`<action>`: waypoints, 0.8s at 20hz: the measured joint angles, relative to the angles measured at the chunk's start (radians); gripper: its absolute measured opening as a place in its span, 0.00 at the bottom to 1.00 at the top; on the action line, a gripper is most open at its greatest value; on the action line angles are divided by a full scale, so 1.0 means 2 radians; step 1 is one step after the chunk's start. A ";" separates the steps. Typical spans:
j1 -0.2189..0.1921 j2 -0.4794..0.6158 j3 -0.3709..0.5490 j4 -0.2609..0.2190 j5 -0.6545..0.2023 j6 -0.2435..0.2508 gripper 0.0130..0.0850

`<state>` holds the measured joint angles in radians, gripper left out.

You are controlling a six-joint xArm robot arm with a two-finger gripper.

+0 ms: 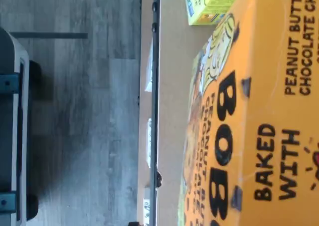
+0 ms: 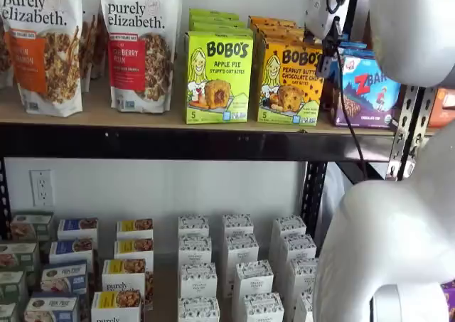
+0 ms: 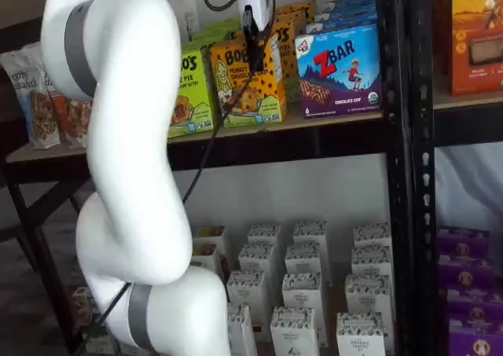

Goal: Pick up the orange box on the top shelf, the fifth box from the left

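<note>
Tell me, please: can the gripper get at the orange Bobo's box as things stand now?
Probably yes. The gripper is right in front of the orange box, at its top right corner, with nothing between them. The ZBar box stands close on one side.

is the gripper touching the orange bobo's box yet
Cannot tell. In both shelf views the gripper overlaps the orange box, but its fingers are hidden or side-on, so neither contact nor a gap shows plainly.

On the top shelf (image 2: 163, 119), the orange box (image 2: 288, 84) stands between the Apple Pie carton (image 2: 218, 77) and the ZBar box (image 2: 366, 91).
</note>
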<state>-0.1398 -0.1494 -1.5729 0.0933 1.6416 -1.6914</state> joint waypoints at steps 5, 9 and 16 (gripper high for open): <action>-0.001 -0.001 0.007 0.001 -0.003 -0.001 1.00; -0.002 -0.004 0.013 0.004 -0.012 -0.002 1.00; -0.003 -0.007 0.019 0.009 -0.019 -0.003 0.94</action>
<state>-0.1455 -0.1632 -1.5345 0.1105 1.6035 -1.6970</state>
